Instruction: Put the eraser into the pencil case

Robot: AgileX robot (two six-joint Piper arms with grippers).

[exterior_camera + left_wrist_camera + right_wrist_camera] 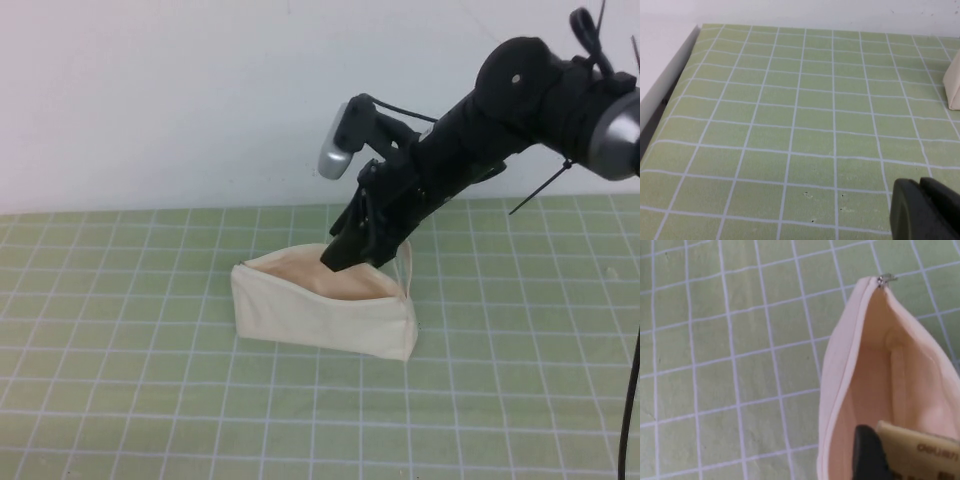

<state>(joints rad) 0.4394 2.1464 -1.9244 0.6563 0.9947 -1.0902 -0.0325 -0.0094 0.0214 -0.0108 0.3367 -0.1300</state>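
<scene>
Nearest you, the pencil case [325, 310] sits open on the green gridded counter [120, 400]. Your right gripper [345, 255] reaches down into its mouth, clamped on the eraser [920, 452], which sits just inside against the tan lining. Your left gripper [925, 210] hovers over bare counter well off to the side; it is closed.

My raised camera looks down across the green mat [120, 400] at the pencil case [320, 315]. My right wrist camera peers closely into it; my left wrist camera skims low, catching its corner.
</scene>
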